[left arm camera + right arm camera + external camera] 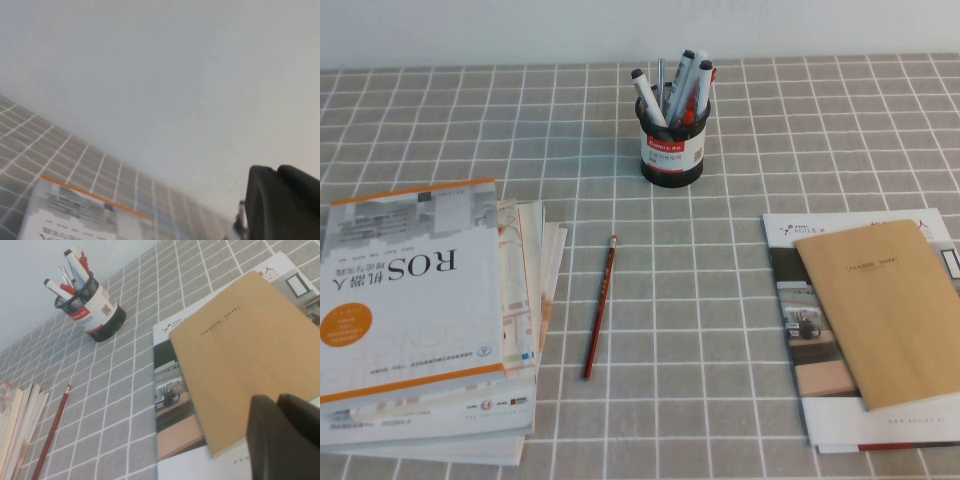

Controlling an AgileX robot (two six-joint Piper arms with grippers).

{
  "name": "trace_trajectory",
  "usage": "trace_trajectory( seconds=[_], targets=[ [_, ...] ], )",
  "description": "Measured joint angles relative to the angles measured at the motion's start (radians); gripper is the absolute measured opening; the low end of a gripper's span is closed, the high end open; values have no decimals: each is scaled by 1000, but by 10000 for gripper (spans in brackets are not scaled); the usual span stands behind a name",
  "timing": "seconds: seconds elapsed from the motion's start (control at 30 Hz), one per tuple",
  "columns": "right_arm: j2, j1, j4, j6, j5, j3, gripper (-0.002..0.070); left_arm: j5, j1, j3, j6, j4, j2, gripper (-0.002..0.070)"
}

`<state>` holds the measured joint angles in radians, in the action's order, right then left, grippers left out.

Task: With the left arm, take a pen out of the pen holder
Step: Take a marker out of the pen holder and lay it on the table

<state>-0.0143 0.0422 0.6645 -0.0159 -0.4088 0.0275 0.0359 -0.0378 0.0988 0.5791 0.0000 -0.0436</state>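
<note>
A black mesh pen holder (673, 150) with a red-and-white label stands at the back middle of the grey checked tablecloth. It holds several pens and markers (680, 85) and also shows in the right wrist view (95, 315). Neither arm appears in the high view. In the left wrist view my left gripper (277, 172) is shut and empty, raised above the book stack (75, 210) and facing the white wall. My right gripper (277, 400) is shut and empty, hovering over the brown notebook (240, 355).
A red pencil (601, 305) lies on the cloth in front of the holder. A stack of books and magazines (415, 310) fills the front left. The brown notebook (885, 310) rests on a brochure (800, 300) at the front right.
</note>
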Motion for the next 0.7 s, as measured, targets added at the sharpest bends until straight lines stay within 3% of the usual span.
trace_trajectory(
  seconds=[0.07, 0.17, 0.33, 0.5, 0.7],
  targets=[
    [0, 0, 0, 0, 0, 0, -13, -118, -27, 99, 18, 116, -49, -2],
    [0, 0, 0, 0, 0, 0, -13, -267, -98, 259, -50, 183, -170, -2],
    [0, 0, 0, 0, 0, 0, -13, -472, -235, 510, -273, 183, -449, -2],
    [0, 0, 0, 0, 0, 0, -13, -568, -364, 692, -460, 165, -748, -2],
    [0, 0, 0, 0, 0, 0, -13, -587, -414, 887, -538, 129, -1079, -2]
  ],
)
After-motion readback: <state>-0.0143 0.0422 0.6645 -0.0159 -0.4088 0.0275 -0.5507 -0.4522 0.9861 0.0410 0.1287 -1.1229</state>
